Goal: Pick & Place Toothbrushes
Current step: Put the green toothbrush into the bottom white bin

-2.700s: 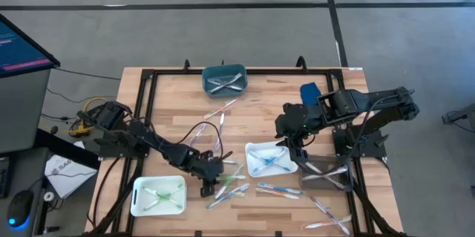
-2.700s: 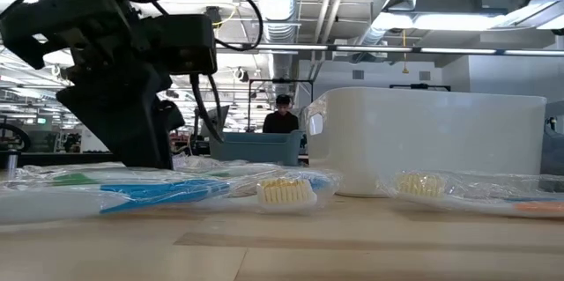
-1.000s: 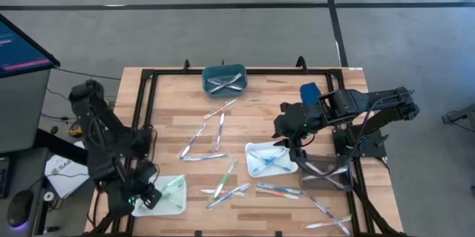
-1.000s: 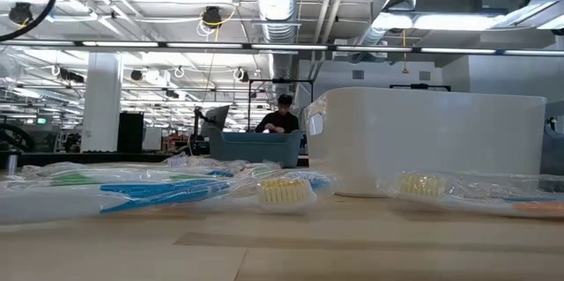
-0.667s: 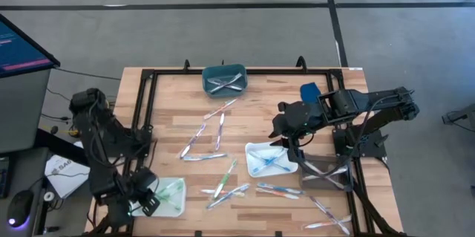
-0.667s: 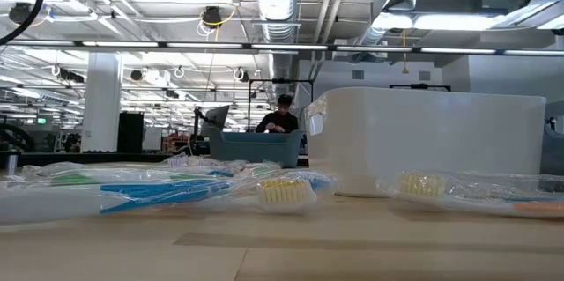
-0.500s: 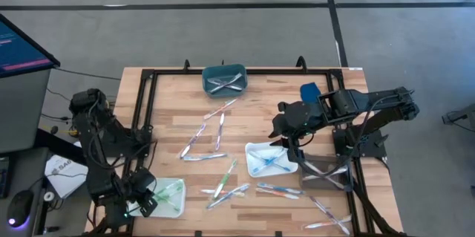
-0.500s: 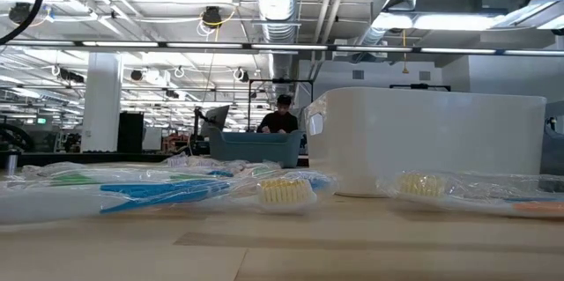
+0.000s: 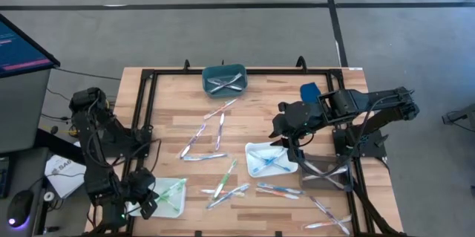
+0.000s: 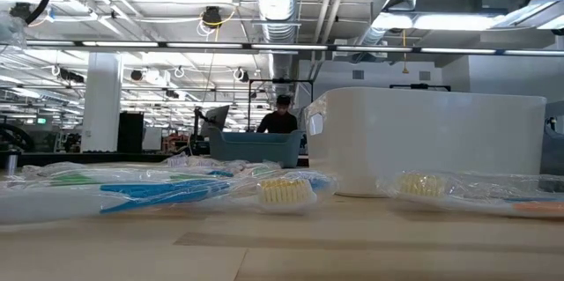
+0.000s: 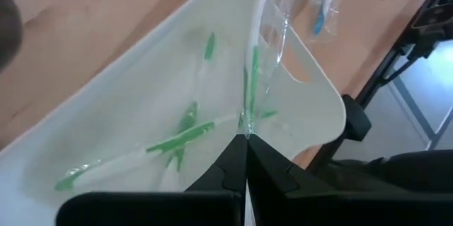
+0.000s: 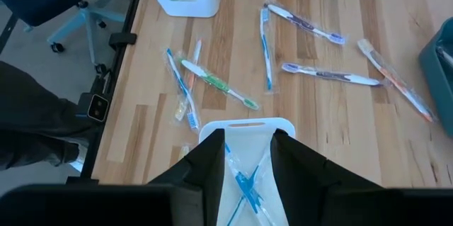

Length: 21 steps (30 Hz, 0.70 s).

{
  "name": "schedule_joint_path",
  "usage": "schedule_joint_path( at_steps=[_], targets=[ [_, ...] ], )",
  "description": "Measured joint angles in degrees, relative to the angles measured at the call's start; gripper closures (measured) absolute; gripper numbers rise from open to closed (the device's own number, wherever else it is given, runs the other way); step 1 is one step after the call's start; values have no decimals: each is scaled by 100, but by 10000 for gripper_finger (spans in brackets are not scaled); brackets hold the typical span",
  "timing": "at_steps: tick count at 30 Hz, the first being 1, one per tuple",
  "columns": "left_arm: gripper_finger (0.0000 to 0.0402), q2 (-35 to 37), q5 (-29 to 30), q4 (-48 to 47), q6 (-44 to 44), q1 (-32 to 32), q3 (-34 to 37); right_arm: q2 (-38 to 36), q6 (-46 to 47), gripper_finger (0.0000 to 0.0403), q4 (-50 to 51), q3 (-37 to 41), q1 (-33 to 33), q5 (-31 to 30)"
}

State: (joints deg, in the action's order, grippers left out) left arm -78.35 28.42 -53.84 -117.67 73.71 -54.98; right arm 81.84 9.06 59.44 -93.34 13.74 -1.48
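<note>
L tool over the white tray w/ a green toothbrush pinched, drop pending.

Nearest the worktop's front edge: left tool (image 11: 245,156), fingers closed tight on a wrapped green toothbrush (image 11: 253,77), hangs it above the white tray (image 9: 178,209) that already holds other green ones, so prob. sorting by colour. Mid worktop: loose toothbrushes (image 9: 223,180) lie scattered, not yet sorted. Right tool (image 12: 246,156), part open and holding nothing, waits over the tray of blue brushes (image 9: 251,150). Farthest: teal bin (image 9: 225,79).
</note>
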Motion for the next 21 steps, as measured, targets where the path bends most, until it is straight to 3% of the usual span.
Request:
schedule_joint_path(
  at_steps=[7,15,21],
  targets=[
    [401,-2,-577,-14,20,90,52,0,0,294,1,0,0,0],
    [401,-2,-636,41,39,57,258,0,0,294,-15,0,0,0],
    [401,-2,-1073,179,215,57,414,0,2,294,-32,0,0,0]
  ],
)
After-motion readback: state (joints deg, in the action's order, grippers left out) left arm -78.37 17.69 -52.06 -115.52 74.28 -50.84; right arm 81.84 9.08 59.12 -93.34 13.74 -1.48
